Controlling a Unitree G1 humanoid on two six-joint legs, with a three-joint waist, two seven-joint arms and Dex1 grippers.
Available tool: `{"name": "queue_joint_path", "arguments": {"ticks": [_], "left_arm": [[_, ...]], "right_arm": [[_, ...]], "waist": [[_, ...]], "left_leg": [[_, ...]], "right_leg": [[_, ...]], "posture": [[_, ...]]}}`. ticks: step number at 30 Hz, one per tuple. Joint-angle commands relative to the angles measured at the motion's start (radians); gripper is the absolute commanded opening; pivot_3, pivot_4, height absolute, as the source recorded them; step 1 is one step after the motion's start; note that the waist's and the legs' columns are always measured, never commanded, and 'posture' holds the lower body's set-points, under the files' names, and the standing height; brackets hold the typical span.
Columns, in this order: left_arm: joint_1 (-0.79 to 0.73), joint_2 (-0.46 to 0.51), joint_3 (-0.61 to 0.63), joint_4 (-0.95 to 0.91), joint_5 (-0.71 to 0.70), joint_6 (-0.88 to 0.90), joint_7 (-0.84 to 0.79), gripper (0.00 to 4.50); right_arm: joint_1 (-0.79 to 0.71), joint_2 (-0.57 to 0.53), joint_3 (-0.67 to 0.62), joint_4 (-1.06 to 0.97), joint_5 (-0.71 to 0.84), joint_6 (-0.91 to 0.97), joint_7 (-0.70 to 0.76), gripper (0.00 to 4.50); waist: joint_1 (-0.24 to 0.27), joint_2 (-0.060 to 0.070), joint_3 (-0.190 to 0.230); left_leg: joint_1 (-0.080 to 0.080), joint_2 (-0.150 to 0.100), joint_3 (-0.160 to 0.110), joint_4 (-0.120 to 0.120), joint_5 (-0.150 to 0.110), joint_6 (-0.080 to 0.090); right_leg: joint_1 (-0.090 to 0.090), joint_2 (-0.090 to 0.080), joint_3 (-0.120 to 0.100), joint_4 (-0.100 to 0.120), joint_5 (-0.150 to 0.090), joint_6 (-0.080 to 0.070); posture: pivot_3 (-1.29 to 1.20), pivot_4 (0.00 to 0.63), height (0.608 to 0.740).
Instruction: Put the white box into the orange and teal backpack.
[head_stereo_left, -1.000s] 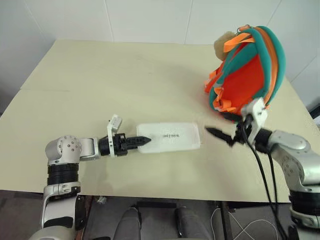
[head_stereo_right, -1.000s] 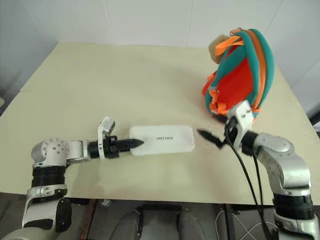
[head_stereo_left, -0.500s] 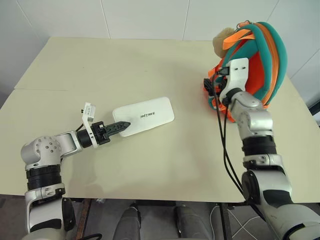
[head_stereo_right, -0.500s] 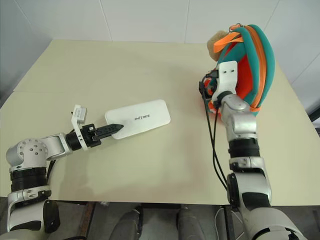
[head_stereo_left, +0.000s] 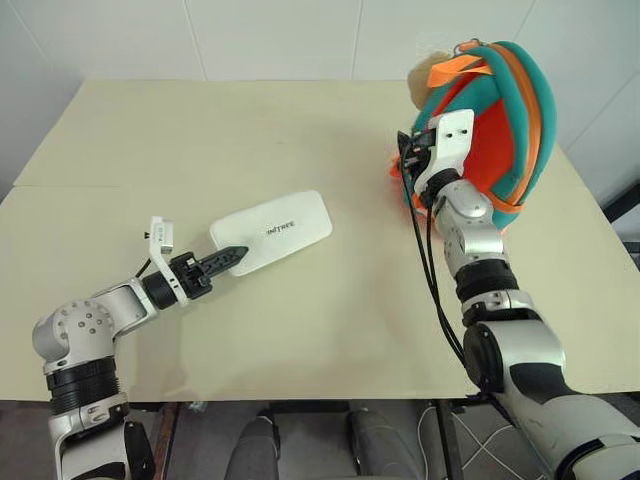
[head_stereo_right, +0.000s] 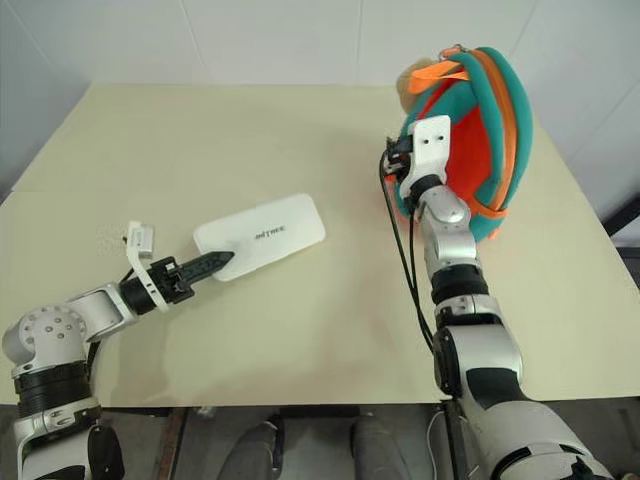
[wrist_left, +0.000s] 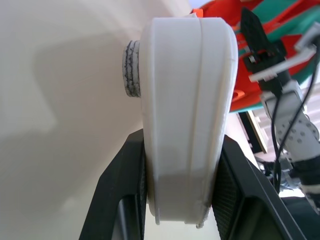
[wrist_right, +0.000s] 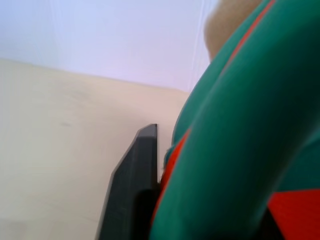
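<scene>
The right gripper (head_stereo_left: 408, 165) is mostly buried: its fingers sit against the backpack (head_stereo_left: 505, 110), pressed into the teal trim on the side facing the table's middle, and the white wrist block covers them from above. In the right wrist view one black finger (wrist_right: 131, 190) rises beside a teal roll with orange under it; the other finger is lost behind the fabric. So I can't tell if it's clamped on the trim or just resting on it. The pack's opening is also hard to read from the head views, just stacked teal and orange bands. A tan plush toy (head_stereo_left: 425, 72) peeks out behind the top, mostly hidden.

The left gripper (head_stereo_left: 228, 257) is easier. Its fingers pinch the near short end of the box (head_stereo_left: 273, 231), one on each face, as the left wrist view shows: the box (wrist_left: 186, 120) stands edge-on between the two black fingers (wrist_left: 118, 195), a small round foot on one side. The far end of the box points toward the pack, and whether that end touches the table (head_stereo_left: 200, 130) or floats just above it is unclear.

Room-wise, lots of bare tabletop between box and pack, and all along the far side. The pack stands upright near the far right corner, close to the right edge. The left arm comes in over the near edge.
</scene>
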Motion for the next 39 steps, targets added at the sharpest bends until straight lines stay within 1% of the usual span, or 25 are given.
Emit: {"name": "queue_joint_path", "arguments": {"ticks": [1, 3, 5, 8, 9, 11, 12, 14, 15, 17, 19, 21, 24, 26, 28, 30, 31, 34, 37, 39], "left_arm": [[0.017, 0.042, 0.027, -0.014, 0.002, -0.076, -0.03, 1.3], [0.02, 0.065, 0.034, 0.0, -0.003, -0.096, -0.049, 1.3], [0.026, 0.094, 0.037, 0.033, 0.007, -0.125, -0.067, 1.3], [0.038, 0.125, 0.034, 0.08, 0.024, -0.172, -0.089, 1.3], [0.043, 0.13, 0.035, 0.089, 0.025, -0.185, -0.097, 1.3], [0.059, 0.137, 0.042, 0.093, 0.023, -0.216, -0.115, 1.3], [0.07, 0.135, 0.056, 0.081, 0.007, -0.224, -0.127, 1.3], [0.093, 0.131, 0.069, 0.039, -0.019, -0.237, -0.142, 1.3], [0.11, 0.129, 0.078, 0.002, -0.036, -0.244, -0.155, 1.3], [0.141, 0.131, 0.098, -0.063, -0.073, -0.243, -0.174, 1.3], [0.169, 0.139, 0.129, -0.114, -0.117, -0.23, -0.183, 1.3], [0.199, 0.162, 0.188, -0.17, -0.19, -0.208, -0.197, 1.3], [0.223, 0.18, 0.234, -0.211, -0.265, -0.193, -0.188, 1.3], [0.257, 0.219, 0.324, -0.26, -0.364, -0.171, -0.192, 1.3], [0.314, 0.261, 0.406, -0.306, -0.429, -0.161, -0.208, 1.3], [0.357, 0.278, 0.441, -0.337, -0.465, -0.173, -0.215, 1.3], [0.373, 0.284, 0.454, -0.347, -0.505, -0.17, -0.215, 1.3], [0.428, 0.321, 0.445, -0.399, -0.522, -0.164, -0.237, 1.3], [0.437, 0.366, 0.408, -0.422, -0.509, -0.178, -0.264, 1.3], [0.426, 0.393, 0.366, -0.408, -0.448, -0.217, -0.293, 1.3]], "right_arm": [[0.112, -0.028, 0.062, -0.478, 0.335, 0.278, 0.349, 0.0], [0.185, -0.101, 0.082, -0.722, 0.512, 0.499, 0.438, 0.0], [0.237, -0.204, 0.083, -0.883, 0.673, 0.705, 0.489, 0.0], [0.284, -0.314, 0.06, -1.011, 0.855, 0.897, 0.523, 0.0], [0.297, -0.348, 0.054, -1.039, 0.899, 0.939, 0.538, 0.0], [0.322, -0.407, 0.051, -1.08, 0.939, 0.995, 0.562, 0.0], [0.34, -0.429, 0.051, -1.087, 0.931, 0.998, 0.581, 0.0], [0.356, -0.451, 0.066, -1.054, 0.88, 1.0, 0.573, 0.0], [0.362, -0.458, 0.083, -1.03, 0.831, 0.973, 0.582, 0.0], [0.358, -0.458, 0.106, -0.99, 0.774, 0.948, 0.596, 0.0], [0.354, -0.447, 0.111, -0.978, 0.757, 0.935, 0.612, 0.0], [0.351, -0.434, 0.115, -0.979, 0.754, 0.935, 0.621, 0.0], [0.354, -0.426, 0.115, -0.98, 0.745, 0.937, 0.628, 0.0], [0.364, -0.421, 0.121, -0.973, 0.736, 0.937, 0.634, 0.0], [0.37, -0.416, 0.129, -0.964, 0.724, 0.935, 0.642, 0.0], [0.369, -0.412, 0.133, -0.954, 0.713, 0.93, 0.648, 0.0], [0.367, -0.411, 0.134, -0.951, 0.709, 0.93, 0.652, 0.0], [0.362, -0.406, 0.141, -0.931, 0.692, 0.921, 0.664, 0.0], [0.355, -0.4, 0.148, -0.913, 0.675, 0.914, 0.676, 0.0], [0.348, -0.395, 0.151, -0.903, 0.665, 0.913, 0.684, 0.0]], "waist": [[0.004, 0.0, 0.0], [0.005, 0.001, 0.0], [0.006, 0.001, 0.001], [0.009, 0.001, 0.0], [0.01, 0.0, 0.0], [0.015, 0.0, 0.0], [0.017, 0.0, 0.0], [0.018, 0.0, 0.0], [0.019, -0.001, 0.0], [0.022, -0.001, 0.001], [0.03, -0.002, 0.001], [0.035, -0.002, 0.001], [0.035, -0.002, 0.001], [0.036, -0.002, 0.001], [0.029, -0.004, 0.002], [0.031, -0.004, 0.002], [0.032, -0.003, 0.002], [0.038, -0.004, 0.002], [0.039, -0.004, 0.002], [0.037, -0.004, 0.002]], "left_leg": [[0.0, 0.0, 0.0, 0.0, 0.0, 0.0], [0.0, 0.001, -0.001, -0.002, 0.0, -0.001], [0.0, 0.001, -0.001, -0.003, 0.0, -0.001], [0.0, 0.001, -0.001, -0.003, 0.0, 0.0], [0.001, 0.001, -0.001, -0.003, 0.0, 0.0], [0.001, 0.0, -0.001, -0.002, 0.0, 0.0], [0.001, 0.0, -0.001, -0.002, 0.0, 0.0], [0.0, -0.001, -0.001, -0.002, -0.001, 0.001], [0.0, 0.0, 0.0, -0.002, -0.001, 0.001], [0.0, 0.0, 0.0, -0.002, -0.001, 0.001], [0.0, 0.0, 0.0, -0.002, -0.001, 0.001], [0.0, 0.0, 0.0, -0.003, -0.001, 0.001], [0.0, 0.0, 0.0, -0.004, -0.002, 0.001], [0.0, 0.0, 0.0, -0.004, -0.002, 0.001], [0.0, 0.001, 0.0, -0.004, -0.002, 0.001], [0.0, 0.001, 0.0, -0.004, -0.003, 0.001], [0.0, 0.001, 0.0, -0.004, -0.003, 0.001], [0.0, 0.001, 0.0, -0.004, -0.003, 0.001], [0.0, 0.0, 0.0, -0.004, -0.003, 0.001], [0.0, 0.0, 0.0, -0.004, -0.003, 0.001]], "right_leg": [[0.0, 0.0, 0.0, 0.0, 0.0, 0.0], [0.0, 0.001, -0.001, 0.0, 0.0, 0.0], [0.0, 0.0, -0.001, -0.001, 0.0, 0.0], [0.0, -0.001, -0.001, -0.002, -0.001, -0.001], [0.0, -0.001, -0.001, -0.002, -0.001, -0.001], [0.001, -0.001, -0.001, -0.003, -0.001, -0.002], [0.001, -0.001, -0.001, -0.003, -0.001, -0.002], [0.001, -0.002, 0.0, -0.004, -0.001, -0.002], [0.001, -0.002, 0.0, -0.005, -0.001, -0.002], [0.001, -0.002, 0.0, -0.005, -0.001, -0.002], [0.0, -0.002, 0.0, -0.005, -0.001, -0.002], [0.0, -0.002, 0.0, -0.005, -0.002, -0.003], [0.0, -0.002, -0.001, -0.006, -0.002, -0.003], [0.0, -0.002, -0.001, -0.006, -0.002, -0.003], [0.0, -0.002, 0.0, -0.006, -0.002, -0.003], [0.0, -0.001, -0.001, -0.007, -0.003, -0.004], [0.0, -0.002, -0.001, -0.006, -0.003, -0.005], [0.0, -0.002, -0.001, -0.006, -0.004, -0.006], [0.0, -0.002, -0.001, -0.007, -0.004, -0.006], [0.0, -0.002, -0.001, -0.007, -0.004, -0.007]], "posture": [[0.0, 0.15, 0.74], [0.0, 0.15, 0.74], [0.0, 0.15, 0.74], [0.0, 0.15, 0.74], [0.0, 0.15, 0.74], [0.0, 0.15, 0.74], [0.0, 0.15, 0.74], [0.0, 0.15, 0.74], [0.0, 0.15, 0.74], [0.0, 0.15, 0.74], [0.0, 0.15, 0.74], [0.0, 0.15, 0.74], [0.0, 0.15, 0.74], [0.0, 0.15, 0.74], [0.0, 0.15, 0.74], [0.0, 0.15, 0.74], [0.0, 0.15, 0.74], [0.0, 0.15, 0.74], [0.0, 0.15, 0.74], [0.0, 0.15, 0.74]]}}
